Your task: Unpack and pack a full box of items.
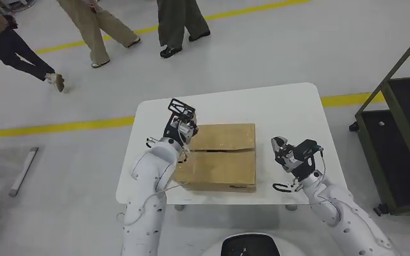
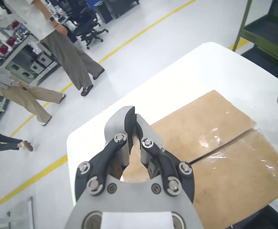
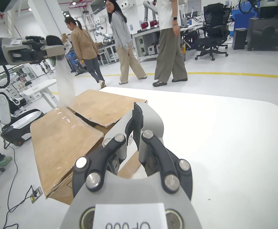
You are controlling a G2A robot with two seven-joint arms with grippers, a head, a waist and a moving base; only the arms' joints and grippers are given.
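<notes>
The setting is presenting as a robotics laboratory hall. Far ahead of the jaws of the right gripper (image 3: 137, 112), workbenches (image 3: 147, 41) are carrying small robot arms (image 3: 149, 15), with office chairs (image 3: 214, 28) standing alongside. A yellow line (image 3: 228, 74) is running across the pale glossy floor (image 3: 217, 62). To one side of those jaws, another white robot base (image 3: 17, 125) is standing, a cable (image 3: 16, 205) trailing to a floor socket (image 3: 35, 194). Beyond the jaws of the left gripper (image 2: 133, 115), equipment racks (image 2: 28, 52) are lining the hall.

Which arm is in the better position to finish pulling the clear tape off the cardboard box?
Left. The left gripper is shut on the tape strip, which runs from it down to the top of the box. The right gripper sits beside the box, shut and holding nothing.
</notes>
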